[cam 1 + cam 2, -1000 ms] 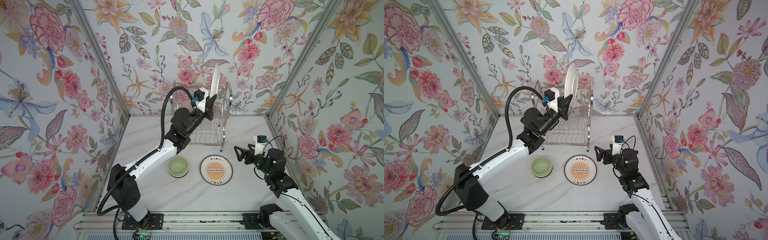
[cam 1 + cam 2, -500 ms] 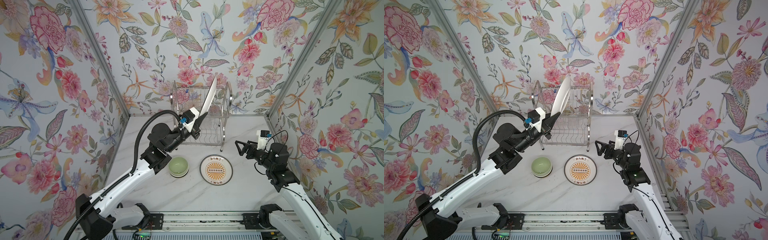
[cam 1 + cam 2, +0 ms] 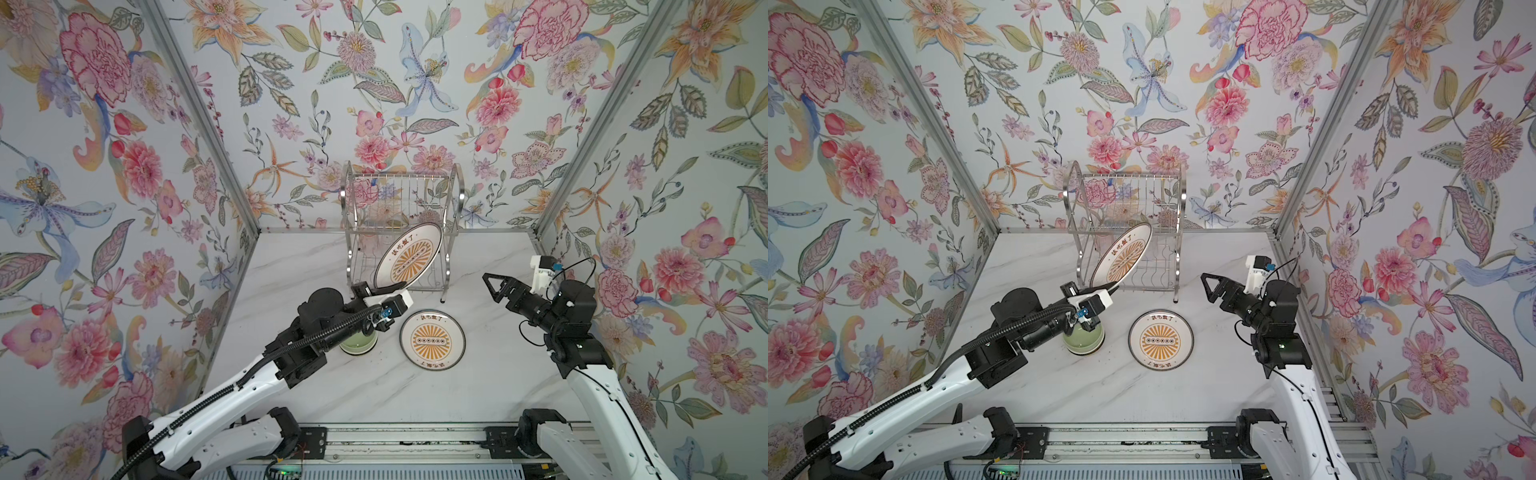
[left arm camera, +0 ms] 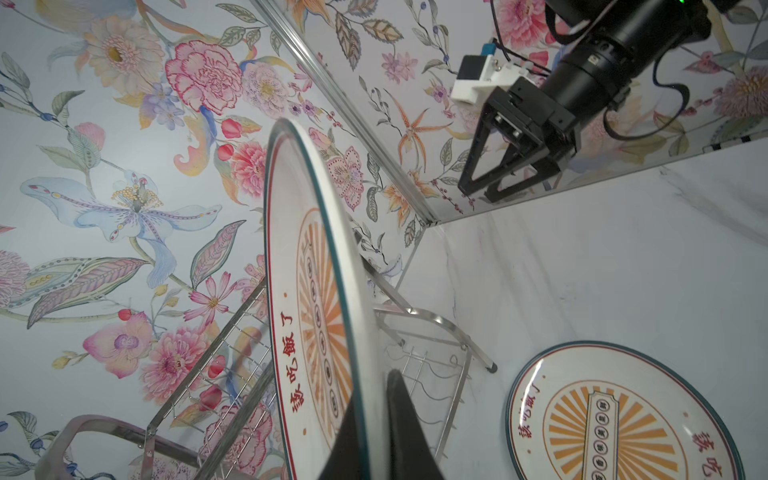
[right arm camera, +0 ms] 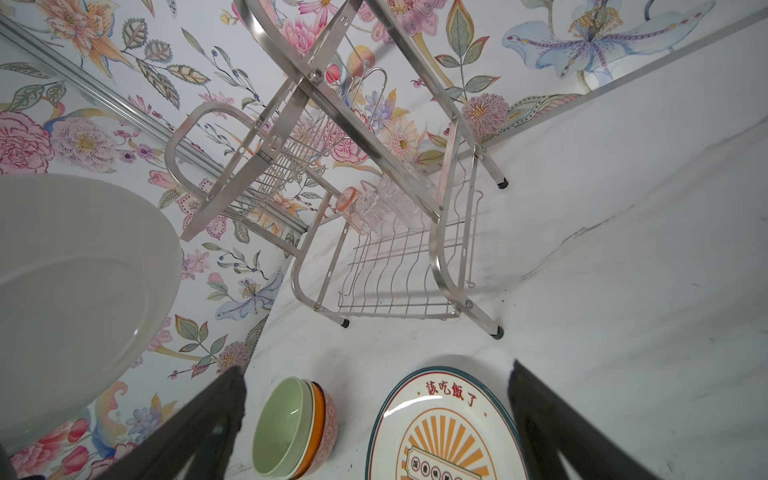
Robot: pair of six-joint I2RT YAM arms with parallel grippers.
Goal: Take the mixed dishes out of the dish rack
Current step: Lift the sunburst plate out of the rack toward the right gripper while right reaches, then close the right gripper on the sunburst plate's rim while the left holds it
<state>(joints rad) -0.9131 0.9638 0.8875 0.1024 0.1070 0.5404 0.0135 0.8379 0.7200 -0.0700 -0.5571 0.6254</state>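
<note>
Clearly, red "該吃飯了" on tilted plate (image 4: 309, 299), tabletop plate (image 5: 448, 428)

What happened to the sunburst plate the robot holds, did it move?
Yes. The held white sunburst plate came down from above the silver wire dish rack to in front of its lower tier.

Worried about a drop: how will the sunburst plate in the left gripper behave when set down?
The held plate looks like glazed ceramic: probably stiff, breakable. The left gripper pinches only its rim while it tilts, so it may pivot. Its glossy surface suggests it could slip.
</note>
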